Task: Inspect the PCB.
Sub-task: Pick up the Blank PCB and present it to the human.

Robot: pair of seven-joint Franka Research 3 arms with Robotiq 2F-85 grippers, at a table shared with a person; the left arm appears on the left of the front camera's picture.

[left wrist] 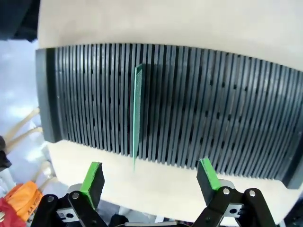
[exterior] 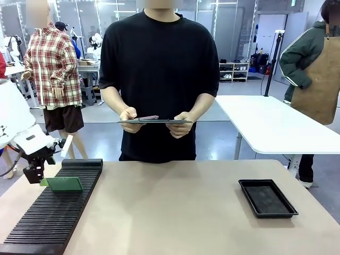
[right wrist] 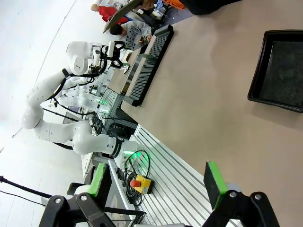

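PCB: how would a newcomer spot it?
Start at the long black slotted rack on the robot's left side of the table. Near its far end, a thin green board, the PCB, stands on edge in one slot. It is the only green thing there; the tray on the right and the tablet the person holds are dark.

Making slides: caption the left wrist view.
Open left claw faces the PCB standing on edge in a slotted black rack.
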